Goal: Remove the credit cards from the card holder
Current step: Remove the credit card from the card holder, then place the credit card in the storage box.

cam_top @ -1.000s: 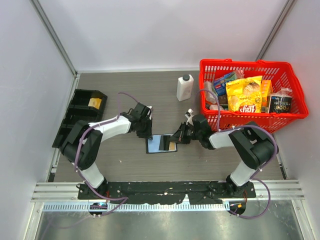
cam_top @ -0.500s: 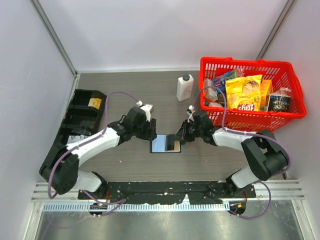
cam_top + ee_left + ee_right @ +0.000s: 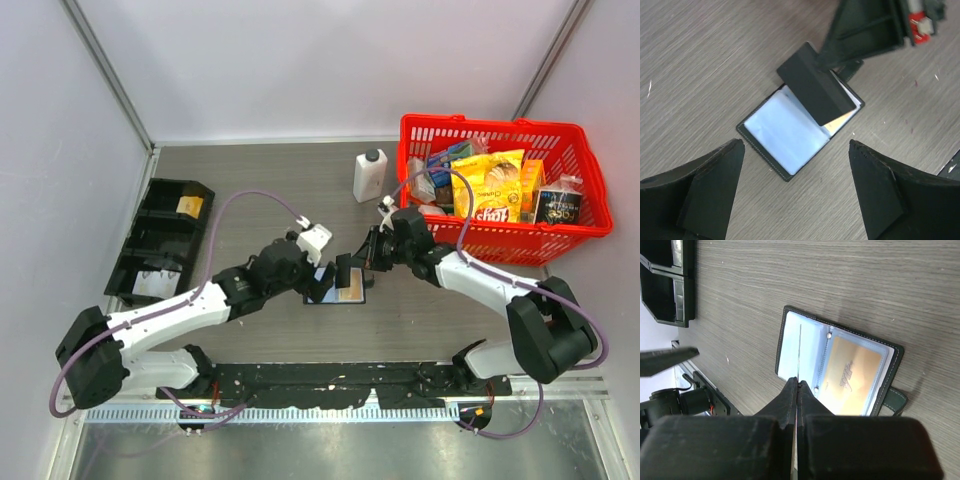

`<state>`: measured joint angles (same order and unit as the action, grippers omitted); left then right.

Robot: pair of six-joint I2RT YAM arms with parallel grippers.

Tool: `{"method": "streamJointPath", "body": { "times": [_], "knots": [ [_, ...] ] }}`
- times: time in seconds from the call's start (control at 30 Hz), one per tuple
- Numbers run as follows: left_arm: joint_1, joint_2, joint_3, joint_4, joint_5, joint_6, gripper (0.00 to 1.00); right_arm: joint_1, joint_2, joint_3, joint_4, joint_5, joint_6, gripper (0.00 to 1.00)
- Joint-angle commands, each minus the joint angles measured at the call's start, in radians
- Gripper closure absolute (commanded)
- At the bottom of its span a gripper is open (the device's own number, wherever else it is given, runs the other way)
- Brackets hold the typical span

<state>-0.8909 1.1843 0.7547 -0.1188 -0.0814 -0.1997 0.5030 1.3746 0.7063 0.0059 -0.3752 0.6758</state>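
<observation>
Card holder (image 3: 338,292) lies open and flat near the middle of the grey surface (image 3: 260,190). From it, a red basket (image 3: 500,240) with groceries stands at 2 o'clock, a black tray (image 3: 150,240) at 9 o'clock and a white bottle (image 3: 369,176) at 12 o'clock. Left pincer (image 3: 796,145) hangs over the holder with its fingers spread wide, holding nothing. Right pincer (image 3: 797,385), reaching in from between 2 and 3 o'clock, is closed tight on a thin card (image 3: 799,350), seen edge-on above the holder. An orange card (image 3: 852,367) sits in the holder's 3 o'clock half.
</observation>
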Motion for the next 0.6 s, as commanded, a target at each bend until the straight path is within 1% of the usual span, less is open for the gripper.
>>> {"method": "streamJointPath", "body": {
  "times": [0.0, 0.13, 0.27, 0.37, 0.43, 0.57],
  "knots": [
    [-0.138, -0.017, -0.015, 0.114, -0.171, 0.132, 0.10, -0.011, -0.080, 0.065, -0.058, 0.065, 0.014, 0.99],
    [-0.253, 0.003, -0.031, 0.212, -0.346, 0.195, 0.09, -0.009, -0.143, 0.076, -0.079, 0.070, 0.094, 0.99],
    [-0.353, 0.035, -0.058, 0.341, -0.503, 0.324, 0.08, -0.009, -0.212, 0.079, -0.093, 0.062, 0.169, 0.99],
    [-0.401, 0.072, -0.061, 0.412, -0.589, 0.387, 0.07, -0.009, -0.265, 0.070, -0.089, 0.055, 0.234, 0.99],
    [-0.424, 0.092, -0.067, 0.462, -0.639, 0.431, 0.09, -0.009, -0.284, 0.065, -0.086, 0.055, 0.257, 0.99],
    [-0.473, 0.121, -0.080, 0.533, -0.690, 0.497, 0.12, -0.009, -0.299, 0.045, -0.058, 0.056, 0.295, 0.99]
  ]
}}
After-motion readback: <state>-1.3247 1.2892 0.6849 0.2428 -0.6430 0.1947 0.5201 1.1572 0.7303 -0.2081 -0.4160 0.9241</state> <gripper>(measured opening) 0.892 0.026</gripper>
